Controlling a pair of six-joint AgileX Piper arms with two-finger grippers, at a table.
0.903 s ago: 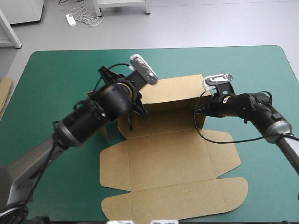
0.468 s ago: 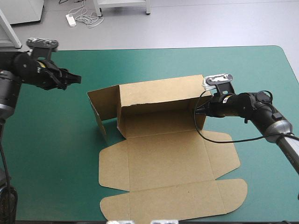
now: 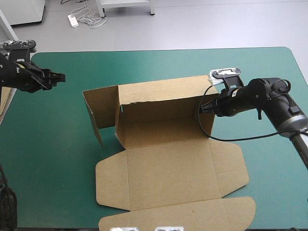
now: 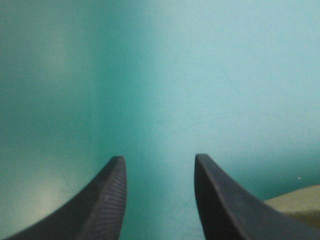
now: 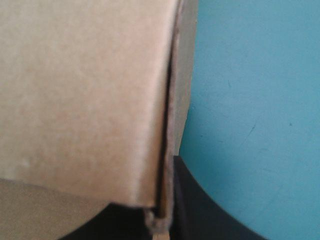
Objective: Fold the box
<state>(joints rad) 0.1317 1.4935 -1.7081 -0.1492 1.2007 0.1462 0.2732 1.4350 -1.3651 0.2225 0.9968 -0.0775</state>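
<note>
Brown box (image 3: 163, 159) mid-table on the teal-green cover (image 3: 53, 183), back wall raised, front flaps flat; the right gripper (image 3: 202, 109) pinches its right end wall, the left gripper (image 3: 61, 76) hangs open well away; the light, stiff board probably hinges at its creases and is best held by the wall edges.

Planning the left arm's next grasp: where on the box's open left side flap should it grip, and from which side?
Probably the side flap near its top edge, coming from the left of the table. It stands upright, swung out from the back wall, so both faces are exposed to the open left gripper. The right gripper is shut on the other end of the box, lifting and moving it.
</note>
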